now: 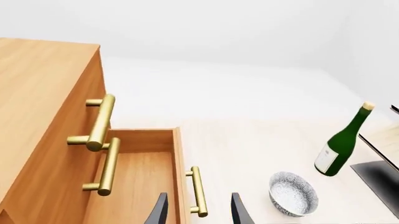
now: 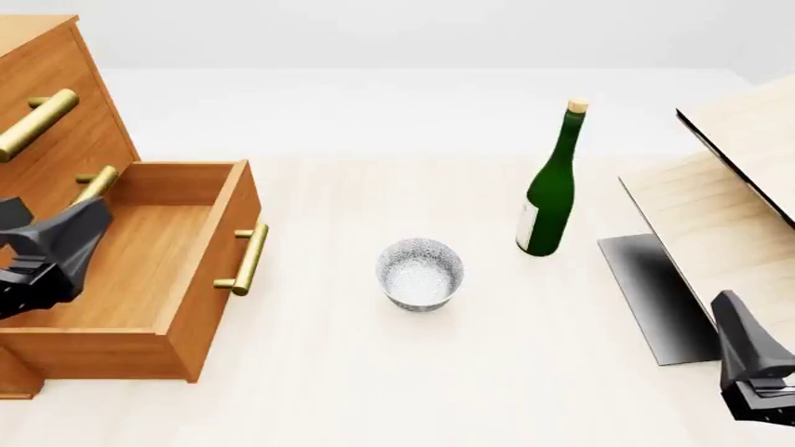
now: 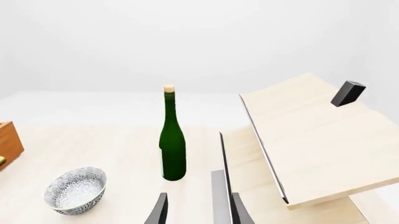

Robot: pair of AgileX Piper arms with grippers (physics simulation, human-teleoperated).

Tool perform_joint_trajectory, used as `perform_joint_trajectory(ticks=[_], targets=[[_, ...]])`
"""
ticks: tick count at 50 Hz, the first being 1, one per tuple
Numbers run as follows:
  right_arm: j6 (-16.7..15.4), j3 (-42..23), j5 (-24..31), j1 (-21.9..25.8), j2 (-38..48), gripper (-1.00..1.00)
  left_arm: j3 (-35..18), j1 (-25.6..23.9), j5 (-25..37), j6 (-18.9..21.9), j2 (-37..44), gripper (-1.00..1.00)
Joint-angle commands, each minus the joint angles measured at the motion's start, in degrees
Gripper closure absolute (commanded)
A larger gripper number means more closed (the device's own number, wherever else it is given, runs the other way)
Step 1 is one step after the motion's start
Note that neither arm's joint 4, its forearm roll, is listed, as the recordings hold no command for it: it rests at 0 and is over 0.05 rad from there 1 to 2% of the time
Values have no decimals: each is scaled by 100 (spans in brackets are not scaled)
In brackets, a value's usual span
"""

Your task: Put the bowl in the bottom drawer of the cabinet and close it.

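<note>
The bowl [image 2: 420, 272] stands upright on the table [image 2: 372, 372], at about 3 o'clock from the bottom drawer [image 2: 130, 270], which is pulled out of the cabinet [image 2: 56, 102] and holds nothing. The left gripper [image 1: 198, 210] hangs over the open drawer's left side with its fingers spread and nothing between them; the right gripper [image 3: 198, 210] is likewise parted and empty. The likely risks: a grasp on the thin rim could slip, or a reach could topple the green bottle [image 2: 550, 182] at roughly 1 o'clock from the bowl. The bottle's pale label [image 2: 531, 228] shows no legible writing (too small to read).
</note>
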Motion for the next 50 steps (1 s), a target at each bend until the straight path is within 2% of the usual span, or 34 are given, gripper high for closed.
perform_joint_trajectory(ticks=[1, 11, 20, 34, 50], targets=[[-6, -2, 39, -5, -48, -100, -148, 30, 106, 215, 245, -100], [-6, -2, 39, -4, -47, -100, -498, 215, 296, 191, 1118, -100], [-6, -2, 39, -6, -47, -100, -630, 494, 378, -131, 1846, -100], [-6, -2, 41, -5, -50, -100, -723, 168, 513, -396, 2154, -100], [-7, -2, 38, -6, -45, -100, -618, 172, 486, -493, 2283, -100]])
